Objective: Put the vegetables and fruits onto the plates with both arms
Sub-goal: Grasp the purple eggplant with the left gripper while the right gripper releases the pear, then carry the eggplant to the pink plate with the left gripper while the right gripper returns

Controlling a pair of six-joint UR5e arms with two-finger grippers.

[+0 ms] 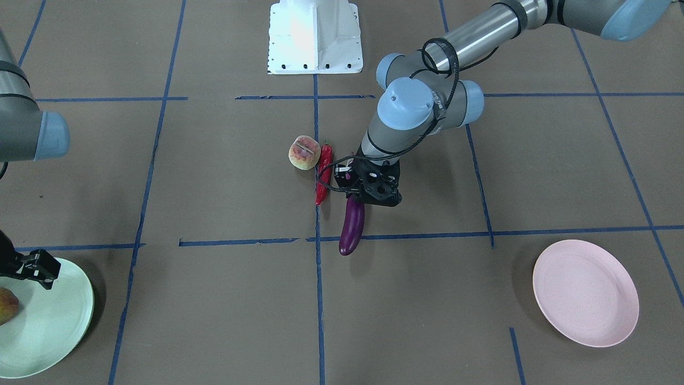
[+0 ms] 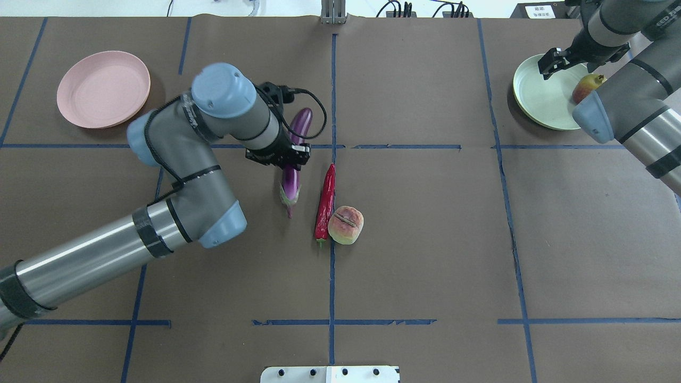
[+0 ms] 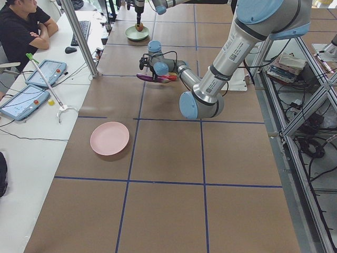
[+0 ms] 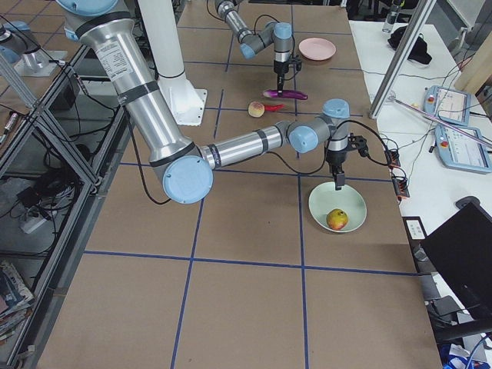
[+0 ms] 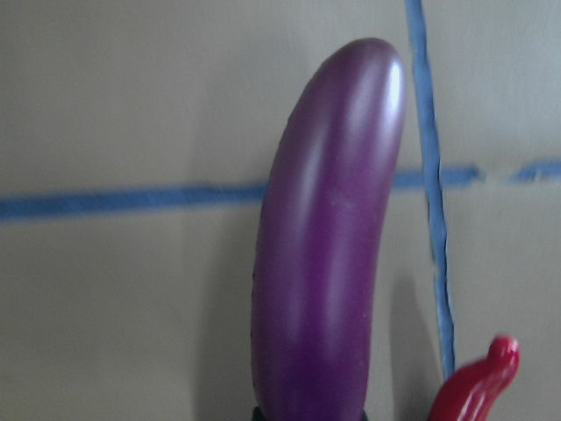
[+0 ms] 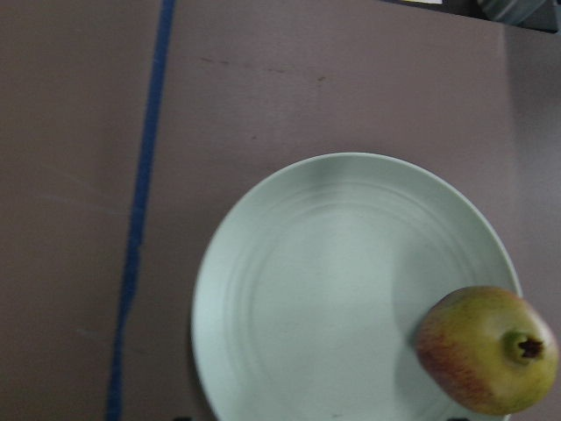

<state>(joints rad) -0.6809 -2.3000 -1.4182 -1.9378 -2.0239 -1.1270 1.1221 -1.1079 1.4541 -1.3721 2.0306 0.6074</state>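
My left gripper (image 2: 291, 159) is shut on the middle of the long purple eggplant (image 2: 301, 123), which fills the left wrist view (image 5: 329, 254); I cannot tell whether it is off the table. The red chili (image 2: 325, 201) lies just right of it, touching the pale peach-like fruit (image 2: 346, 225). The pink plate (image 2: 104, 89) lies empty at the far left. My right gripper (image 2: 550, 63) is open above the green plate (image 2: 537, 101). The pomegranate (image 6: 486, 360) lies on that plate near its rim.
The white base block (image 1: 315, 37) stands at the robot's edge of the table. Blue tape lines cross the brown table cover. A seated person (image 3: 21, 26) and tablets are at a side table beyond the far edge.
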